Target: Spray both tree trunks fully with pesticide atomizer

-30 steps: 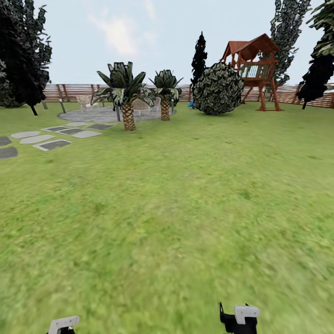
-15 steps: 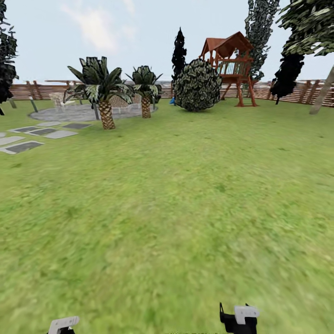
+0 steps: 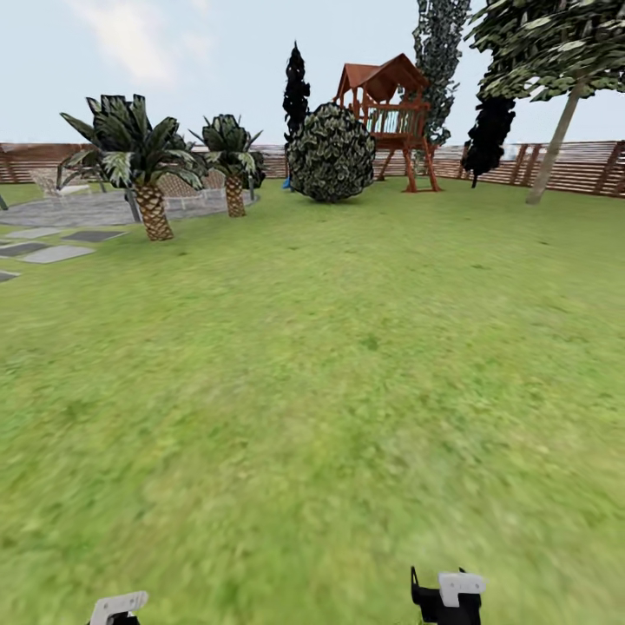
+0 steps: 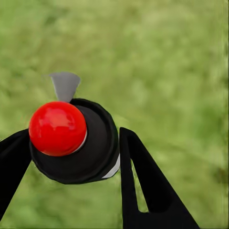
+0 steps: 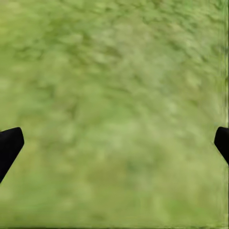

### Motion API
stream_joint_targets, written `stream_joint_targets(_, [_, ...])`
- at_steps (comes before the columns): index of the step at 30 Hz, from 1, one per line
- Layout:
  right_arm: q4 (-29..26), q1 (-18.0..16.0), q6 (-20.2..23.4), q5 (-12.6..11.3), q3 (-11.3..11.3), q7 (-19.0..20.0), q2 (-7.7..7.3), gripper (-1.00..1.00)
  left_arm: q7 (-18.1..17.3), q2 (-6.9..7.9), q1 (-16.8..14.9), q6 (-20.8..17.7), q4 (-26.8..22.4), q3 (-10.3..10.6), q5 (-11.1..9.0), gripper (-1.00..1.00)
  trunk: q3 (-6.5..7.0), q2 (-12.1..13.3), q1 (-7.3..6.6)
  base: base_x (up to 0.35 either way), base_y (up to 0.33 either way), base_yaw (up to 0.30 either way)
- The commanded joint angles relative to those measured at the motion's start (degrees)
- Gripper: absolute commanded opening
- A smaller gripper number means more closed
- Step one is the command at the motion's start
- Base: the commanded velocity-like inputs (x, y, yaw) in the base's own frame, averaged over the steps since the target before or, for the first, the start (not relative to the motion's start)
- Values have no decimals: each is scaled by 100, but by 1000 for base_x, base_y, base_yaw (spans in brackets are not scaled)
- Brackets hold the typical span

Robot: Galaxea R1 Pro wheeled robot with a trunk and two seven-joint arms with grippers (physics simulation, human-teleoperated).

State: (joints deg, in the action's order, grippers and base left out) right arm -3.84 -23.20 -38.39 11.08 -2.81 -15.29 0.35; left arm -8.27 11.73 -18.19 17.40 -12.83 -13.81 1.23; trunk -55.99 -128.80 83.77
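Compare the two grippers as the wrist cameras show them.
The left gripper has its black fingers closed around the pesticide atomizer, black-bodied with a red top; the right gripper holds nothing. The left fingers sit close against the atomizer; the right fingertips stand far apart at the frame's edges, open. Both hang over blurry green grass.

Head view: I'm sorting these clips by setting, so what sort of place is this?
A simulated back garden, most likely: a wide lawn, a brown slatted wooden fence along the far edge, and a wooden play tower beside a round shrub.
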Motion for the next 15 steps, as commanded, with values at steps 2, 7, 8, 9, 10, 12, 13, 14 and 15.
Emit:
stream_joint_targets(2, [1,0,1,0,0,0,0,100,1,3,-3,0,-1,-4,0,-100,-13,0,0,0,-272,-223])
stream_joint_targets(7, [-2,0,-1,0,0,0,-6,100,1,5,-4,0,-1,0,-1,-100,-45,0,0,0,-272,-223])
stream_joint_targets(8, [-2,0,-1,0,0,0,-7,100,1,5,-2,0,-4,0,-1,-100,-52,0,0,0,-272,-223])
stream_joint_targets(9, [-2,0,1,0,0,0,-8,100,1,6,-2,0,-5,-1,0,-100,-58,0,0,0,-272,-223])
stream_joint_targets(10, [-1,0,0,0,0,-1,-8,100,1,7,-1,0,-5,-3,0,-100,-65,0,0,0,-272,-223])
stream_joint_targets(12, [-2,0,3,0,0,0,-7,100,1,9,-2,0,-3,-1,0,-100,-77,0,0,0,-272,-223])
stream_joint_targets(13, [-2,0,3,0,0,0,-8,100,1,7,-1,0,-3,0,0,-100,-84,0,0,0,-272,-224])
stream_joint_targets(14, [-3,0,2,0,0,-1,-7,100,1,9,-1,0,-3,1,0,-100,-90,0,0,0,-272,-225])
stream_joint_targets(15, [-3,0,1,0,0,-1,-7,100,1,7,-2,0,-4,-1,0,-100,-96,0,0,0,-272,-225])
